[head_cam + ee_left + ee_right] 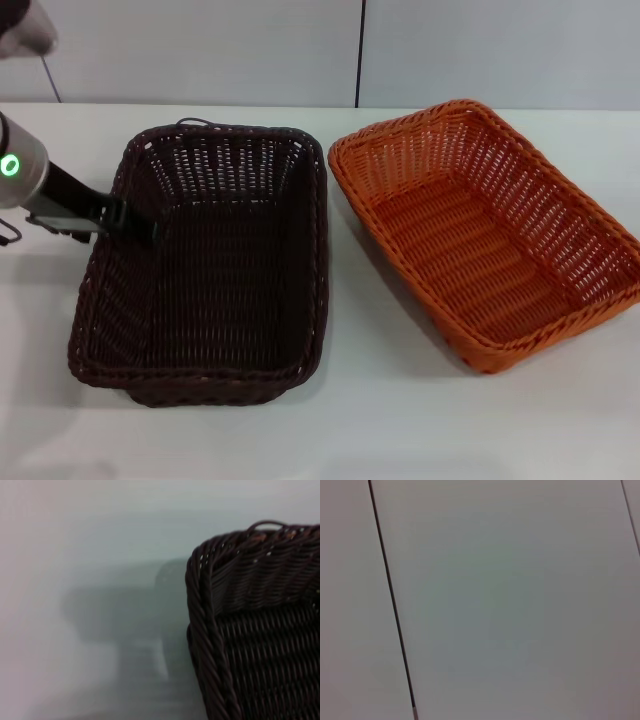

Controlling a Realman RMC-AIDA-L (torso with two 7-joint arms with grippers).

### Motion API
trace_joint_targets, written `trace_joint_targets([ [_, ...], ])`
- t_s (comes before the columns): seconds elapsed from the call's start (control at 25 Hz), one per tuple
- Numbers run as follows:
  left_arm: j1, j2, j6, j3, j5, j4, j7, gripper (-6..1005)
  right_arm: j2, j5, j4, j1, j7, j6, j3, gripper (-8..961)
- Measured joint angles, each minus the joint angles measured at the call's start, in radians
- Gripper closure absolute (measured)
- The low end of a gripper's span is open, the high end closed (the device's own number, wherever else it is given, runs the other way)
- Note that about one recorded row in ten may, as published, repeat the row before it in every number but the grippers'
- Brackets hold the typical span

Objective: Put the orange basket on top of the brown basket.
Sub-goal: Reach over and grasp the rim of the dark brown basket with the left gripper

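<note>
- While both baskets sit side by side on the white bench (400, 420), we see the brown basket (210, 270) on the left and the orange basket (490, 235) on the right, close together but not touching.
- We see the orange basket resting directly on the bench, turned at a slight angle, with nothing inside it and nothing holding it.
- We see the brown basket also resting flat on the bench, its opening facing up.
- We see the left end effector (140, 226) at the brown basket's left rim, reaching in from the left edge of the head view; its dark fingers meet the braided rim, but we cannot tell whether they are clamped on it or released.
- We notice a green light ring (10, 165) glowing on the left arm just behind the end effector.
- From the left wrist, we see one corner of the brown basket (260, 630) up close, with a blurred shadow on the bench beside it.
- We cannot see the right end effector in any view; its wrist camera shows only pale panels (520, 600) split by a dark seam (390, 595).
</note>
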Motion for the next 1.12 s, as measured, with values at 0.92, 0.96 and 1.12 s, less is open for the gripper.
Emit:
trace_joint_targets([
  [0.92, 0.015, 0.003, 0.052, 0.022, 0.0, 0.024, 0.006, 640, 0.0, 0.0, 0.007, 0.008, 0.0, 0.02, -0.001, 172],
  [0.96, 0.015, 0.003, 0.052, 0.022, 0.0, 0.022, 0.006, 657, 0.0, 0.0, 0.007, 0.008, 0.0, 0.023, -0.001, 172],
  [1.12, 0.016, 0.004, 0.052, 0.025, 0.0, 0.008, 0.007, 721, 0.0, 0.0, 0.007, 0.009, 0.0, 0.024, -0.001, 172],
])
